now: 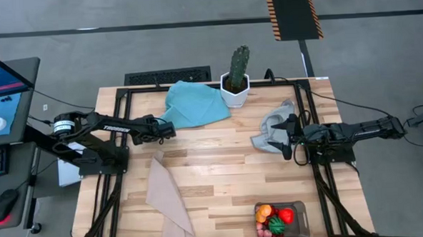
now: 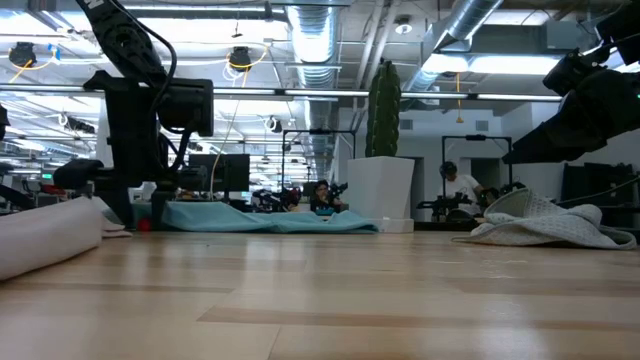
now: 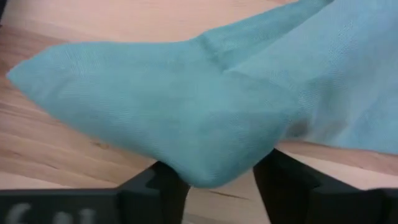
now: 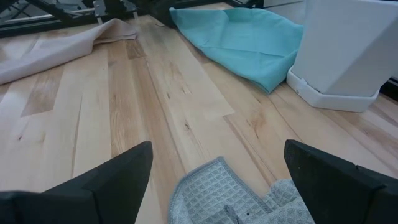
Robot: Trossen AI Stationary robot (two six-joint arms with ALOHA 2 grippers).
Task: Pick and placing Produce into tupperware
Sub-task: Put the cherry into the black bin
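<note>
High view showed me the left pincer (image 1: 170, 129) with its fingers around a corner of the teal cloth (image 1: 193, 103), grip unconfirmed, the right pincer (image 1: 291, 138) spread wide over the grey cloth (image 1: 273, 126), and the produce (image 1: 274, 219) inside the tupperware (image 1: 300, 220) at the surface's (image 1: 220, 161) near edge.

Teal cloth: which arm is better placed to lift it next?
Left, probably. Its end effector already straddles a corner of the teal cloth, fingers on either side. The right end effector hangs open over the grey cloth, farther away.
</note>
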